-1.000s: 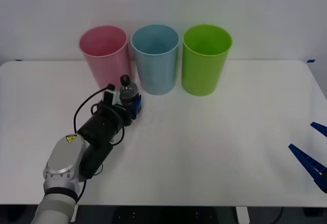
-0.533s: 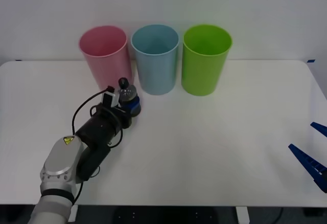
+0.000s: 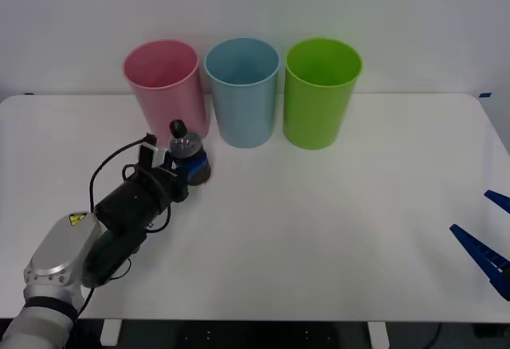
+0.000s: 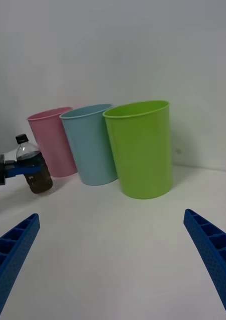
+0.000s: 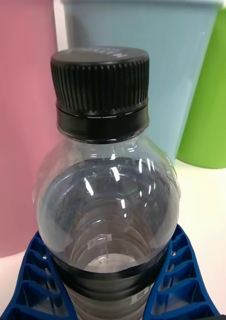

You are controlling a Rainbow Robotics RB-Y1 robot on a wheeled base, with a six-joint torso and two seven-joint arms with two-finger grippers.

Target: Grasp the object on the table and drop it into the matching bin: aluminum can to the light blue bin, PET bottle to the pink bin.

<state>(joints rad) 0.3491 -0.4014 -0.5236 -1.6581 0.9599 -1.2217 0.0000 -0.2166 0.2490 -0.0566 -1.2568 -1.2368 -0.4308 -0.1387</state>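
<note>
before the pink bin point(image 3: 163, 78), left gripper point(image 3: 185, 167) jaws pinch the pet bottle point(image 3: 188, 160); right gripper point(image 4: 110, 260) jaws spread.

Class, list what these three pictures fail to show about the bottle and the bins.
- PET bottle: its base and label are cut off by the left wrist view's edge and covered by the left gripper.
- Pink bin: its lower front is hidden by the bottle in the front view.
- Bin floors: the bins' own walls hide them in the right wrist view.
- Right gripper: open, idle.

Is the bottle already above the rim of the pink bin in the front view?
No. The left tool grips the PET bottle low in front of the pink bin, well below its rim.
</note>
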